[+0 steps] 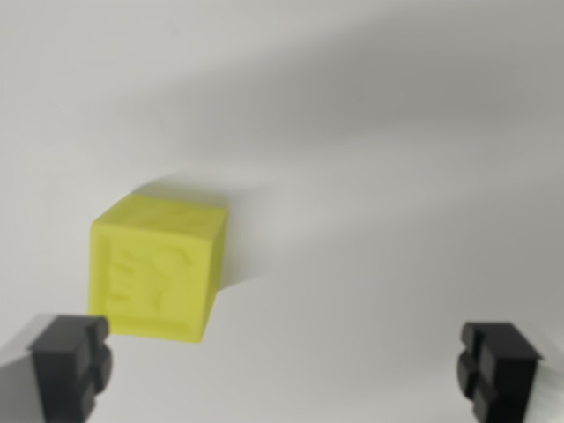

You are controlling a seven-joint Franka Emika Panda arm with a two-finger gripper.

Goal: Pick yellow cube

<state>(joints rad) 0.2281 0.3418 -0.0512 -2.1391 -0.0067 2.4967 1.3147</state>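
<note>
A yellow cube (157,266) with a raised pattern on its near face rests on a white surface, left of centre in the wrist view. My gripper (284,366) is open, its two black fingertips low in the picture. The left fingertip (70,361) sits just below the cube's lower left corner, and the right fingertip (496,366) stands far off toward the wrist view's right. Nothing is between the fingers. The cube lies above the gap and toward its left end, slightly blurred.
The white surface (370,132) fills the rest of the view, crossed by soft grey shadows in the upper right.
</note>
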